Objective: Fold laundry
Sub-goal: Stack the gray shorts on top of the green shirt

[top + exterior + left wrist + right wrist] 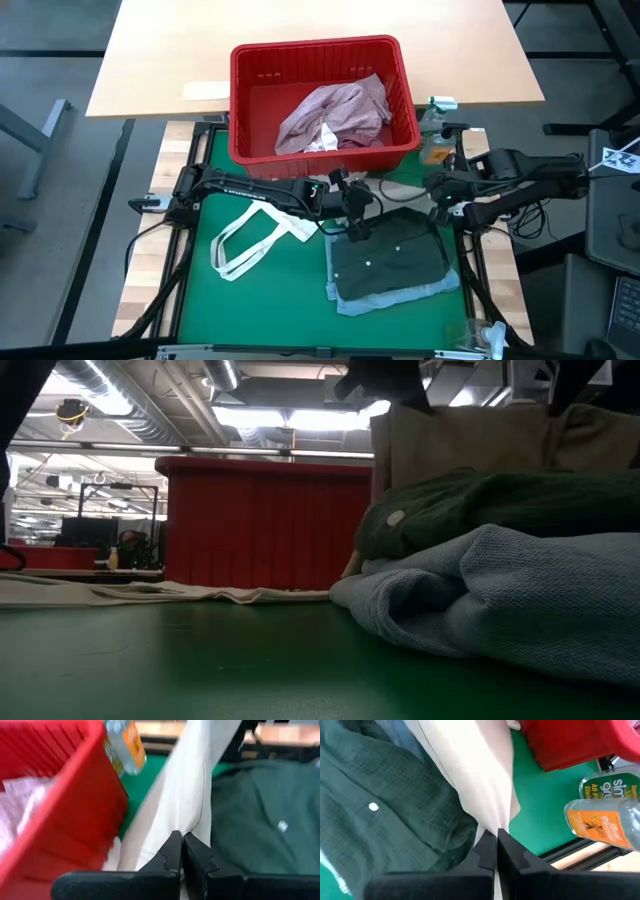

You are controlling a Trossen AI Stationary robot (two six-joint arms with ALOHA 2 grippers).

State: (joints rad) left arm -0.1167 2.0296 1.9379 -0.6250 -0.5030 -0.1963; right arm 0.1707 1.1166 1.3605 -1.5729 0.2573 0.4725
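Note:
A beige cloth (470,440) hangs as a sheet between my two grippers, over the folded dark green garment (390,260). That garment lies on a light blue one (390,298) on the green mat. My left gripper (352,225) stands at the pile's far left corner, and my right gripper (440,208) at its far right. Both are shut on the beige cloth. A mottled pink garment (335,110) and a small white piece (322,140) lie in the red basket (235,100). My left gripper pinches a gathered bit of the beige cloth (187,827) between its two fingertips, slanting down from the table's left. The cloth (185,780) runs on past the fingers in a smooth band, lifted above the green garment. My right gripper pinches the beige cloth at a bunched edge (495,822) between its two fingertips, coming steeply from above. The cloth (470,765) spreads away from the fingers toward the other gripper. In the low view its lower part goes out of sight behind the green garment.
A white tote bag (255,240) with loop handles lies flat on the mat left of the pile. A spray bottle (437,135) stands right of the basket, close to my right arm. The basket blocks the far side. Bare green mat lies at the near left.

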